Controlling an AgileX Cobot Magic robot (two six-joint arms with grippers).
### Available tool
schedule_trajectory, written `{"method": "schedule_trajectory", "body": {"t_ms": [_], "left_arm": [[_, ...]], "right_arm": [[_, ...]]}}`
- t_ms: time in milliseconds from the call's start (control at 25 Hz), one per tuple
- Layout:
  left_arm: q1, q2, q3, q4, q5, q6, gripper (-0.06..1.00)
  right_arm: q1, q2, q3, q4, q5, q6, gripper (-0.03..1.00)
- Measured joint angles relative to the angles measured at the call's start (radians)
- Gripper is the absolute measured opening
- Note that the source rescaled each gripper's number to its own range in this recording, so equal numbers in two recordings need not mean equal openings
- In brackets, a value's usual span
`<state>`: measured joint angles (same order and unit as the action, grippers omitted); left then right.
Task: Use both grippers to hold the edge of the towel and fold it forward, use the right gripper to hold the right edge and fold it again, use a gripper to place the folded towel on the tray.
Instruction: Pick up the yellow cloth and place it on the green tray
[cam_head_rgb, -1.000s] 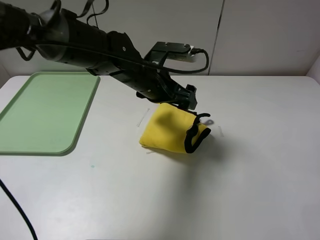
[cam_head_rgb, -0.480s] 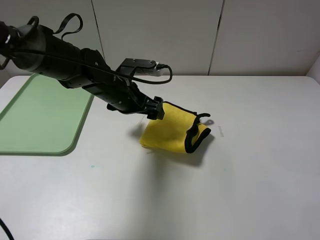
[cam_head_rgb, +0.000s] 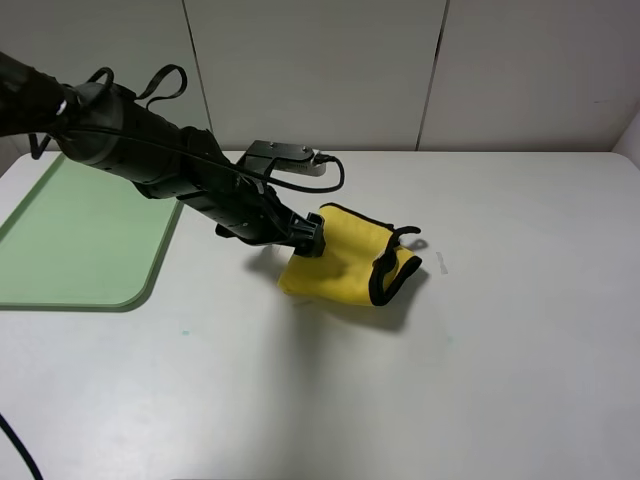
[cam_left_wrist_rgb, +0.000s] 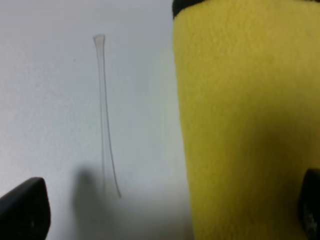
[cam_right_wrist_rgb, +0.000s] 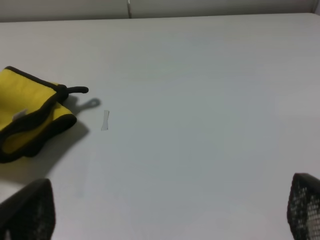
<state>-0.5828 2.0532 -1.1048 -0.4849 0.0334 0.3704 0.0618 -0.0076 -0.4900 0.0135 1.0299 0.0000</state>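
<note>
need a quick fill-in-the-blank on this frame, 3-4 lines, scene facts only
1. The folded towel lies on the white ____, not on the tray.
2. The towel's top face is ____ with thin black trim.
3. The ____ gripper is at the towel's edge, the one nearer the tray.
4. In the exterior high view, the tray sits to the ____ of the towel.

Missing words: table; yellow; left; left

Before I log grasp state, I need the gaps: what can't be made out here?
- Left gripper grip on the towel: high view, the arm covers the fingers; wrist view crops them.
- Right gripper: absent from the high view.
- Tray: left edge cut off.
</note>
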Motion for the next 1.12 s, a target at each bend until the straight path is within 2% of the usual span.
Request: {"method": "schedule_trajectory", "body": {"t_ms": [400,880,1000,1120], "left_arm": [[-0.051,0.094,-0.110,-0.008,0.045,0.000,1.00],[-0.058,0.122,-0.133,-0.004,0.049,0.008,0.99],[-0.058,0.123,-0.133,-0.003,0.049,0.008,0.86],[-0.058,0.128,-0.133,-0.004,0.049,0.008,0.60]], "right_arm": [[0.000,0.000,0.000,0.000,0.000,0.000,1.00],[0.000,0.000,0.000,0.001,0.000,0.000,1.00],[0.000,0.000,0.000,0.001,0.000,0.000,1.00],[0.000,0.000,0.000,0.001,0.000,0.000,1.00]]}}
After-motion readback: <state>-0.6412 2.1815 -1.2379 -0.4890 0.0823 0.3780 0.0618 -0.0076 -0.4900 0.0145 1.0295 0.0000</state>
